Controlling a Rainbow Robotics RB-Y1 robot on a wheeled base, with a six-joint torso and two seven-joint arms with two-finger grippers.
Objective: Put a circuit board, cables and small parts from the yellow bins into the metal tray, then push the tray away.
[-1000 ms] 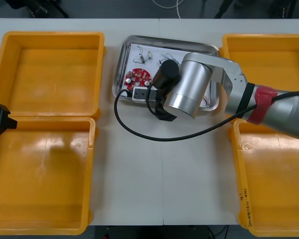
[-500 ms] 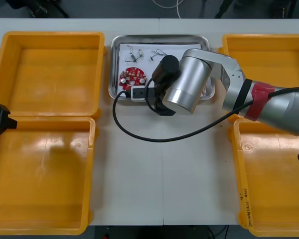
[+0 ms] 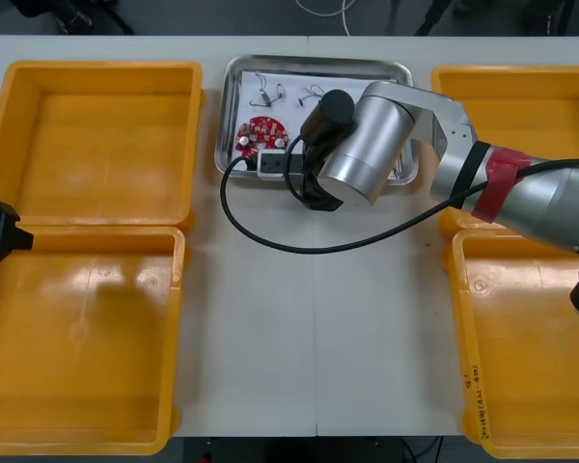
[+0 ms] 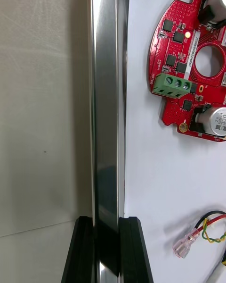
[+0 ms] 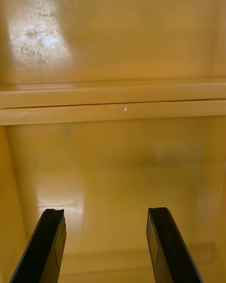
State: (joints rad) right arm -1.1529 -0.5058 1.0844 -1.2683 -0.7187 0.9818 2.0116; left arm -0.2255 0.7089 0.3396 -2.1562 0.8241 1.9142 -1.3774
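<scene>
The right gripper (image 4: 106, 224) was clenched on the rim of the metal tray (image 4: 106, 99). Beyond its fingers, inside, lay the circuit board (image 4: 188, 61), a red and yellow cable (image 4: 207, 224) and small metal parts (image 3: 265, 94). Loading looked done and only the pushing seemed left. The left gripper (image 5: 106, 217) hung released over a yellow bin (image 5: 113, 52).

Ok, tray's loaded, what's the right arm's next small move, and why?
Probably a short push away: the right gripper is shut on the near rim of the metal tray, the circuit board lies inside, and some table shows beyond it.
</scene>
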